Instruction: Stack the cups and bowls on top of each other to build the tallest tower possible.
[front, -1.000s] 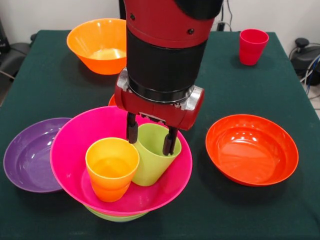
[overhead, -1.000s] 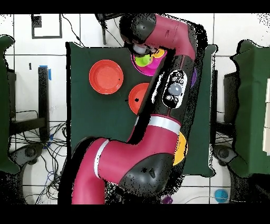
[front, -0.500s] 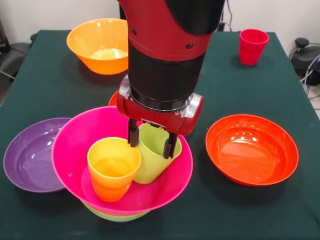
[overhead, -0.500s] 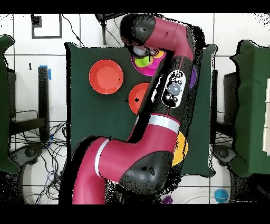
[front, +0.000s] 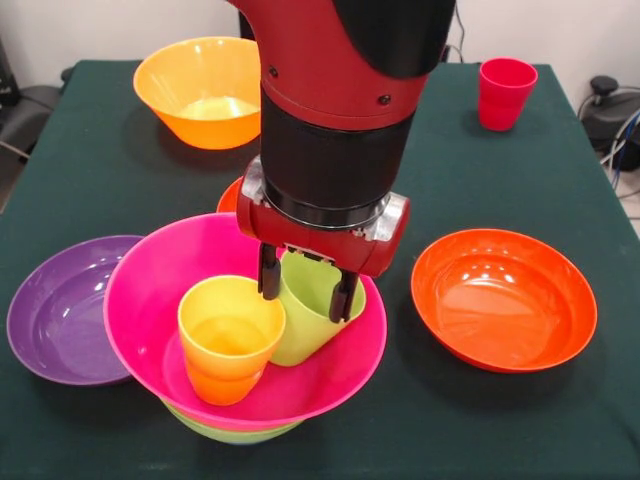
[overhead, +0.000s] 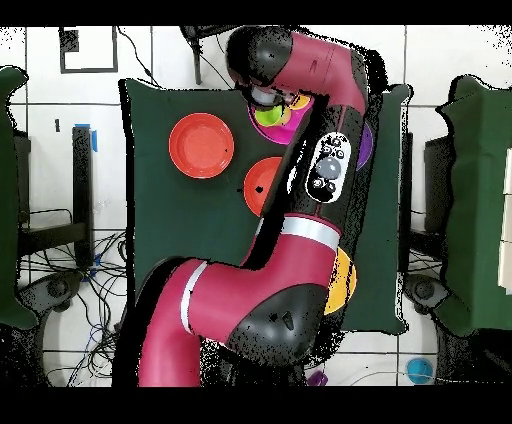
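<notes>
The tower is a magenta bowl (front: 140, 270) nested on a lime-green bowl (front: 230, 432) near the table's front edge. Inside the magenta bowl a yellow-orange cup (front: 228, 340) stands upright. A lime green cup (front: 300, 335) leans tilted beside it. My gripper (front: 305, 288) hangs straight down over the green cup, open. Its left finger is at the outside of the cup's left wall and its right finger is within the rim. The red cup (front: 505, 92) stands alone at the far right corner. In the overhead view the arm covers most of the pile, and only parts of both cups and the magenta bowl peek out.
A purple bowl (front: 55, 310) lies against the pile's left side. To the right sits a shallow red-orange bowl (front: 503, 297), which also shows from above (overhead: 201, 145). A second red-orange bowl (front: 230, 195) lies behind the arm. A deep orange bowl (front: 190, 95) is at the far left.
The arm has come down a little over the green cup. The magenta bowl and both cups have shifted slightly right. Finger spacing looks unchanged.
</notes>
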